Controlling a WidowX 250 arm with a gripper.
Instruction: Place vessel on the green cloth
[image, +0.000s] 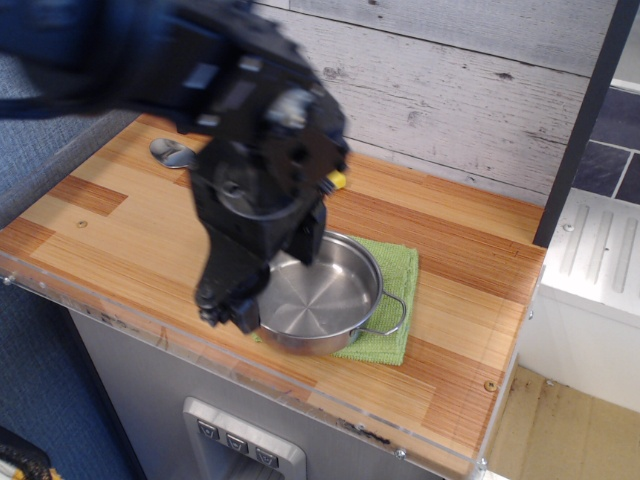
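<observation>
The vessel (322, 296), a shallow shiny steel pot with a wire loop handle at its right, sits upright on the green cloth (400, 272) near the counter's front edge. The pot covers most of the cloth, which shows only at the right and front. My gripper (226, 308) hangs at the end of the blurred black arm, just left of the pot's left rim and a little above the counter. Its fingers are wide apart with nothing between them, and they do not touch the pot.
The bowl of a metal spoon (172, 152) lies at the back left of the wooden counter (470, 300); its handle is hidden by my arm. A white plank wall runs behind. A dark post (585, 120) and a white unit stand at the right.
</observation>
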